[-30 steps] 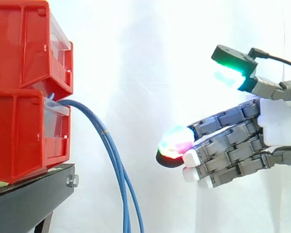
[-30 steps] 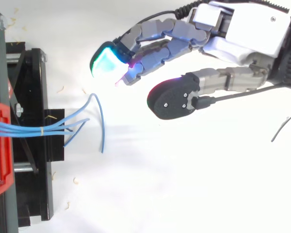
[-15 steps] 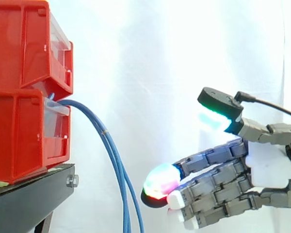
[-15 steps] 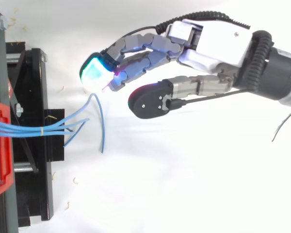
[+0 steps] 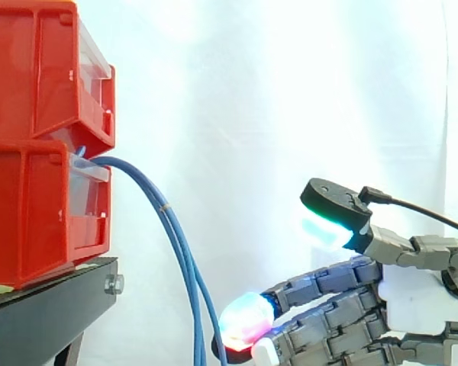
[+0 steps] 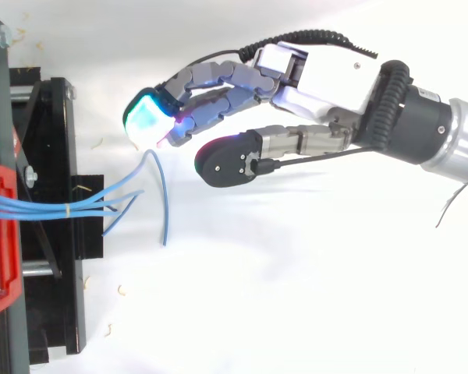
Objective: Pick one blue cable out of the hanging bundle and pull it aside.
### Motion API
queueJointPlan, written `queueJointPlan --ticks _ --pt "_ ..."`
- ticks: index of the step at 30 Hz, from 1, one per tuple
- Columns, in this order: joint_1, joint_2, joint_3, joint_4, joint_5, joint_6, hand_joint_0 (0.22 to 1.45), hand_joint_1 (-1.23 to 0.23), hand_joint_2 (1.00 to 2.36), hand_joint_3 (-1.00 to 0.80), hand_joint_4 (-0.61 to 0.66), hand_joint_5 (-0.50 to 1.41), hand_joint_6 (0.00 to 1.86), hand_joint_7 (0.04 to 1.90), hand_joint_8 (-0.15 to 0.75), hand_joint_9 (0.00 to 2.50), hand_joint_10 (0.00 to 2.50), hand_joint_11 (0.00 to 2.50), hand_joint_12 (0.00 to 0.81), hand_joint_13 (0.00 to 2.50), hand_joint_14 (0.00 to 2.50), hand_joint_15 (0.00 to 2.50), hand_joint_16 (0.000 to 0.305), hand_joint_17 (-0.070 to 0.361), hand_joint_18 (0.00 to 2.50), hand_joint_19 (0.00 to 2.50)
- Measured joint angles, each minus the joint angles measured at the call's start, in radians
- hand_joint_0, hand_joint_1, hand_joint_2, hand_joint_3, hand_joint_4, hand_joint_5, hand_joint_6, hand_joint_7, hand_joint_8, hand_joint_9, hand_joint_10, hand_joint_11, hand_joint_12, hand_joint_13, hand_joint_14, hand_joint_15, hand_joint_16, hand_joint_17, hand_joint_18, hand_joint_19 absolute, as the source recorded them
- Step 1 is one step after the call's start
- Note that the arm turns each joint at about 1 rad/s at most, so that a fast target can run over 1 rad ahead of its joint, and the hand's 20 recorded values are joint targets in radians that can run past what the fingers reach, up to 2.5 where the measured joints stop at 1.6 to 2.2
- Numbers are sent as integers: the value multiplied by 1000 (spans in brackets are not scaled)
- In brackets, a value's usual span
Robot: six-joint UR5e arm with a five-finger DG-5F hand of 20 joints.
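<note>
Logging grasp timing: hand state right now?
Hand: open, fingers fairly straight, holding nothing; close to the blue cables, none gripped.

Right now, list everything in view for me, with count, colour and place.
bins: two, red, stacked at the side view's left
stand: one, black, under the bins
cables: several, blue, hanging bundled from the bins' front
tie: one, yellow, around the bundle
curtain: one, white, behind everything
hand: one, grey and white, open, fingers stretched toward the cables
</note>
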Motion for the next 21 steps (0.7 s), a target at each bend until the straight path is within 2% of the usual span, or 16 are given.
queueJointPlan --ticks 5,13,18,21 --pt "2 -15 0 13 2 -2 484 -505 1000 -491 323 -186 502 729 310 704 4 168 351 596 10 288 51 115 413 298" --pt "10 -76 17 129 3 0 482 -505 1000 -489 325 -185 502 726 313 705 4 167 352 596 10 295 52 116 421 313" --pt "20 -86 37 150 6 -23 481 -504 1000 -493 325 -185 502 730 313 704 5 167 355 598 11 290 52 117 428 322" --pt "23 -105 51 155 3 -32 480 -504 1000 -491 331 -183 502 731 314 705 5 179 354 598 10 300 53 118 432 321"
